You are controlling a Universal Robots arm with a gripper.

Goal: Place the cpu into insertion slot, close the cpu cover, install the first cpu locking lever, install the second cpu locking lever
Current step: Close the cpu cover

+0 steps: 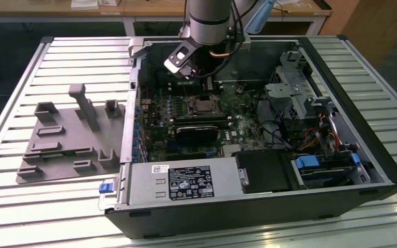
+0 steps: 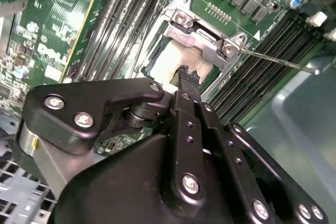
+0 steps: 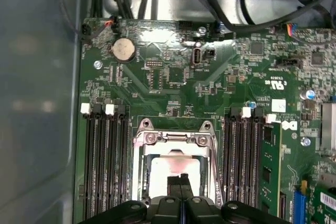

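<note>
Arm (image 1: 209, 20) is reaching down into the open computer case (image 1: 364, 155), with the gripper (image 2: 185, 74) hanging right over the insertion slot (image 1: 202, 106) on the green motherboard (image 3: 173, 87); the slot is sitting between the banks of long black memory slots (image 3: 105, 166).

Fingers are pressing together, narrow, with no gap and nothing showing between them; the tips are pointing at the middle of the socket window. Can't tell if they are touching the chip or just hovering above it.

The cpu (image 3: 160, 174) is sitting in the slot, its pale top showing through the window; step one is looking done. The cpu cover (image 2: 202, 38) is lying down flat around the chip, framing it, not standing up; judging that as closed, so step two is looking done too.

The levers are looking like what's left. One thin silvery locking lever (image 2: 278, 61) is sticking out from the socket corner, running across the memory slots away from the cover; reading it as not latched, though its angle is hard to judge. Can't make out the second lever; the gripper body is covering the near side of the socket in both wrist views.

Grey fixture tray (image 1: 60, 150) is sitting on the table beside the case, on the exterior view's left, well apart from the gripper.
</note>
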